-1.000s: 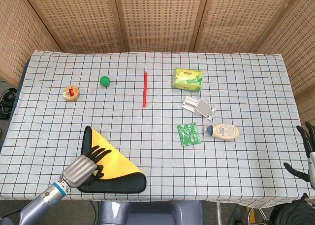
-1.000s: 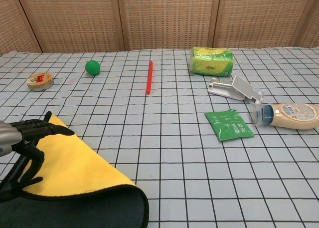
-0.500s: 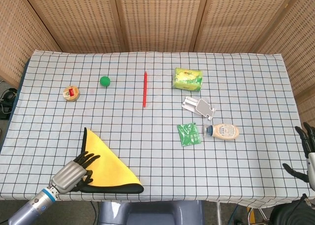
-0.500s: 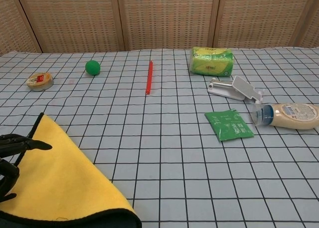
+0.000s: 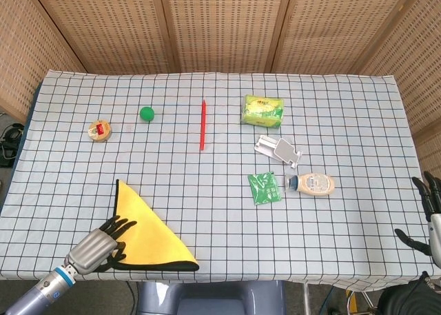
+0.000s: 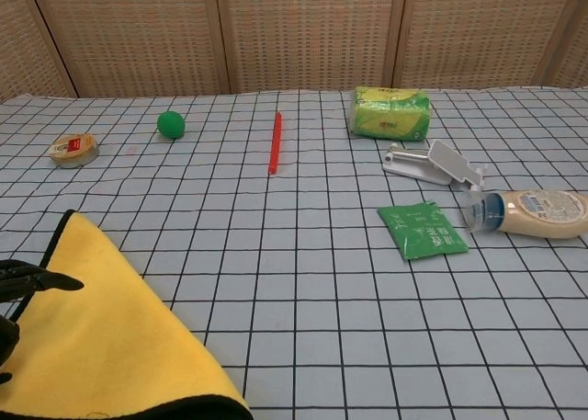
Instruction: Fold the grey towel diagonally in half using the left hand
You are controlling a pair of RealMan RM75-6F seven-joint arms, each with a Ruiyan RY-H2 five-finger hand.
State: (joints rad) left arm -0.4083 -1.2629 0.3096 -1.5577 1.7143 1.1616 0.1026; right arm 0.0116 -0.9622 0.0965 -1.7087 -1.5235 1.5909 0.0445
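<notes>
Towel (image 5: 148, 232) already triangle, lower left of frame, so we reckon fold done. Left hand (image 5: 96, 246) fingers spread, resting on its edge. Next: lift clear without dragging cloth. Right hand (image 5: 428, 215) idle at right edge, fingers apart.

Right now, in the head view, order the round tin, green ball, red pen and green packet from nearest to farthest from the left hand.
From the left hand, at the table's near left:
1. Round tin, far left.
2. Green ball, beyond the tin.
3. Red pen, centre.
4. Green packet, right of centre.
</notes>
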